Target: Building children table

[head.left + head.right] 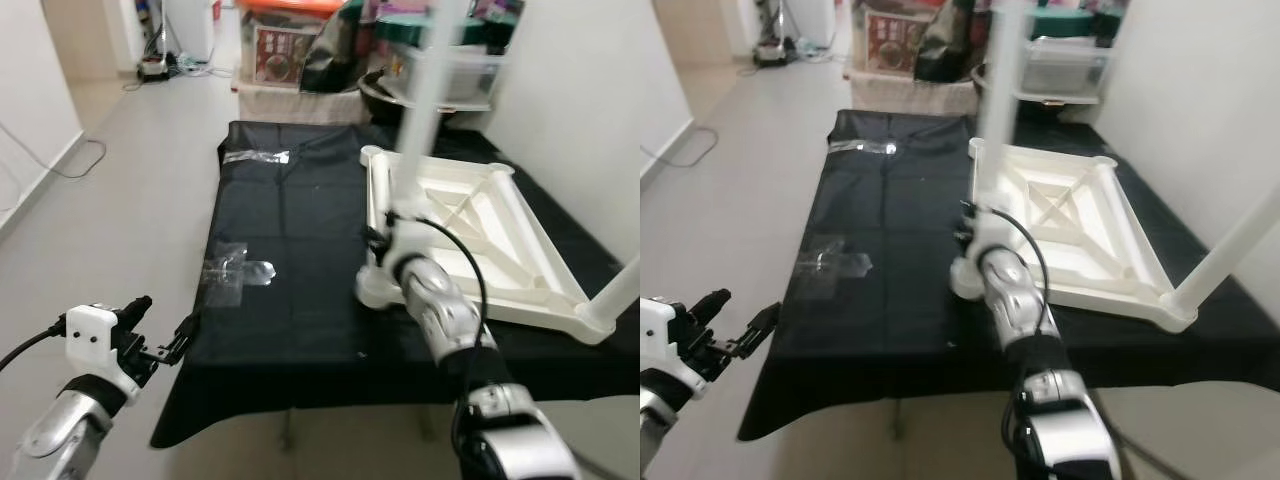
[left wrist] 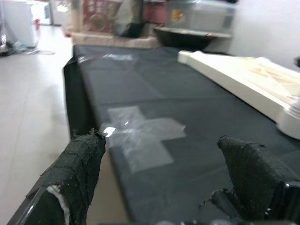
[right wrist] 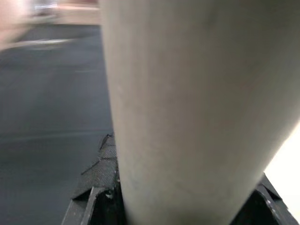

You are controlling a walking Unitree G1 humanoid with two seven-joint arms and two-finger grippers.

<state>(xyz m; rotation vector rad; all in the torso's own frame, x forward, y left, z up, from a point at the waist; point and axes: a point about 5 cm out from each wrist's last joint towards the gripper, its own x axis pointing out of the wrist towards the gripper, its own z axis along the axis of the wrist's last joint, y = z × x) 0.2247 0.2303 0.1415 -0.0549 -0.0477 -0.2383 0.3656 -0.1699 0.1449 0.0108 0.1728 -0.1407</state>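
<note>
The left pincer (image 1: 160, 327) hangs open and idle off the left edge of the black-covered bench (image 1: 300, 300). The right pincer (image 1: 385, 228) clamps a white leg (image 1: 425, 90) upright over the corner socket of the upturned tabletop (image 1: 470, 235) lying further along. If the leg tilts, it could jam or slip.

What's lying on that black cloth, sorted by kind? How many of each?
White table top, upside down: 1
White table legs standing up from its corners: 2, one held by the right pincer and one at the near right corner
Patches of clear tape: 2, one near and one far
Total: 5
</note>
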